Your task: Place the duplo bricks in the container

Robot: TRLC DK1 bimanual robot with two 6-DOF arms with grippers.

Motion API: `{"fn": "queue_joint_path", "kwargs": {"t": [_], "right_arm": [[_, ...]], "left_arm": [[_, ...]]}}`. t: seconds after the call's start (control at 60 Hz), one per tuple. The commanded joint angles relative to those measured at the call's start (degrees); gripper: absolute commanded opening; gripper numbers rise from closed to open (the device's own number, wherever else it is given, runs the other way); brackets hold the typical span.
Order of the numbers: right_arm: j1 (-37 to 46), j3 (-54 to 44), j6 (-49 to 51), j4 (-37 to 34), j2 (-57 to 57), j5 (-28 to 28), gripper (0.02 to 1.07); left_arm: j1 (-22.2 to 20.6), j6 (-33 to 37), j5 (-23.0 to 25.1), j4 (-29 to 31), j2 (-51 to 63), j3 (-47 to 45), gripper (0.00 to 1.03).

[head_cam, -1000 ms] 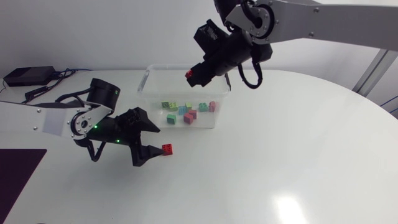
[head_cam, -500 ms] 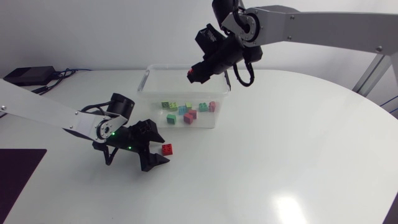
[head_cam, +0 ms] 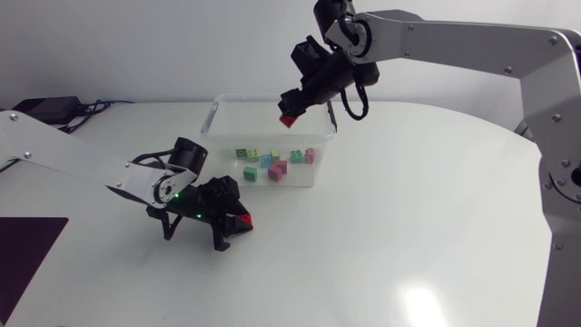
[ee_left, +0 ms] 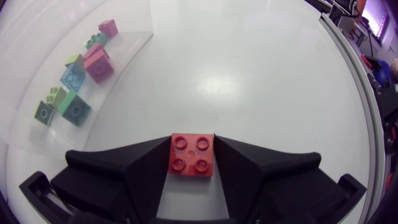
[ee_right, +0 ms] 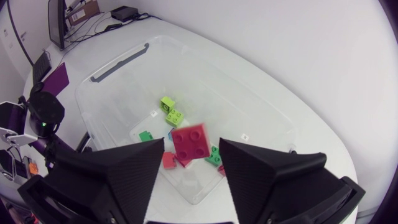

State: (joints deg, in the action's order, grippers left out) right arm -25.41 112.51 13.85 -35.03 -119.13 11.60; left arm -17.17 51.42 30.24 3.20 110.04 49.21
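A red duplo brick (ee_left: 193, 154) lies on the white table with my left gripper (ee_left: 193, 138) shut on it, one finger against each side. In the head view this gripper (head_cam: 236, 224) and its red brick (head_cam: 244, 221) sit in front of the clear plastic container (head_cam: 218, 113). My right gripper (head_cam: 298, 98) hangs above the container's open inside. Its fingers stand open, and a second red brick (ee_right: 191, 142) is loose between them, touching neither, over the container (ee_right: 118, 62). That second brick (head_cam: 289, 119) shows just below the gripper. Several coloured bricks (head_cam: 272, 163) lie on the container's floor.
A black box with cables (head_cam: 41, 111) sits at the table's back left. A dark purple mat (head_cam: 27, 250) lies at the front left edge. From the left wrist, the container's clear wall (ee_left: 127, 53) stands ahead of the gripper and off to one side.
My left gripper has slid forward around the red brick on the table and shut on it. My right gripper has opened over the container and its red brick has come free.
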Motion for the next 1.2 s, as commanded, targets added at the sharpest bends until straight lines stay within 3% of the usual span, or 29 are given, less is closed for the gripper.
{"fn": "queue_joint_path", "kwargs": {"t": [0.0,0.3,0.533,0.717,1.183], "right_arm": [[0.18,1.31,-1.63,-1.1,-0.75,0.18,1.03],[-0.26,-0.27,-1.72,-1.8,3.82,0.18,1.03],[-0.78,-7.22,-1.28,-1.45,11.99,0.01,1.03],[-1.75,-14.86,-0.14,-1.19,18.76,-0.08,1.03],[-3.24,-35.87,2.41,3.74,28.87,-1.58,1.03]], "left_arm": [[0.03,1.05,0.87,0.05,-3.87,-1.93,0.29],[-0.23,0.7,0.87,4.97,-15.91,-4.83,0.28],[0.12,0.17,0.79,9.98,-24.43,-3.95,0.28],[1.35,-0.27,0.79,14.11,-28.48,0.62,0.28],[4.16,-4.66,0.79,15.78,-24.7,16.79,0.28]]}}
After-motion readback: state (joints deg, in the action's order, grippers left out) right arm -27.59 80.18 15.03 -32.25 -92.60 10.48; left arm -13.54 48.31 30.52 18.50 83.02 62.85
